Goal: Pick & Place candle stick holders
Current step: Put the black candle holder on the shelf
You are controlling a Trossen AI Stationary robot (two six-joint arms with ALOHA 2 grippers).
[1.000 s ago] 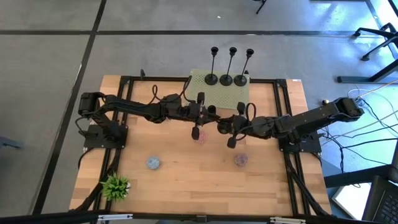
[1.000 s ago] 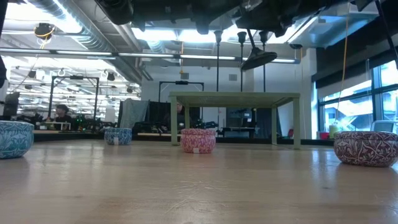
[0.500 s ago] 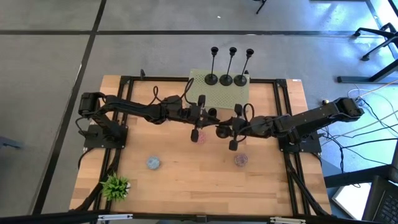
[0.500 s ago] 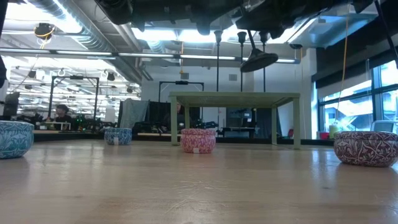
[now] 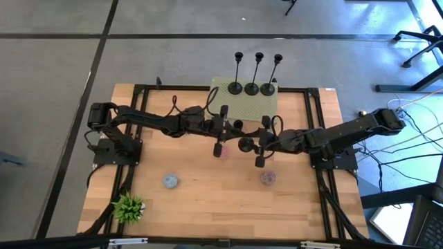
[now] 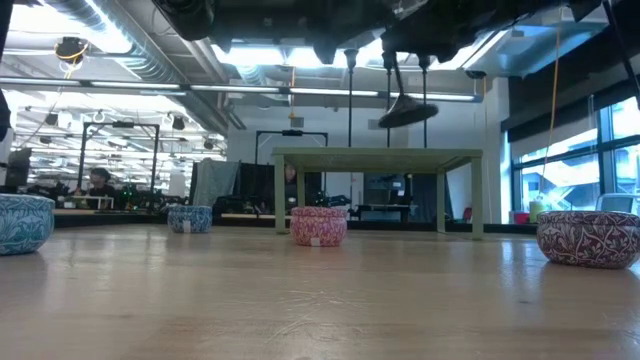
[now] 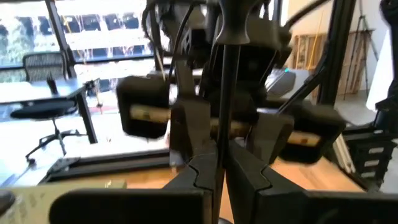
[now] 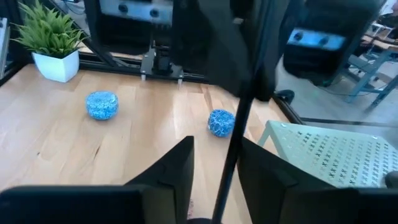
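1. Three black metal candle stick holders [image 5: 257, 72], each a round base with a thin stem and a small cup, stand in a row on the far edge of the pale green perforated platform [image 5: 249, 105].
2. A fourth black holder [image 6: 404, 105] hangs in the air mid-table between the two arms, its base tilted.
3. The left gripper [image 7: 219, 171] is clamped tight on that holder's thin stem.
4. The right gripper [image 8: 214, 165] straddles the same stem with its fingers apart, gaps visible on both sides.
5. The holder looks rigid and light but base-heavy; the smooth thin stem could slip or swivel, so gripping low near the base seems steadiest.
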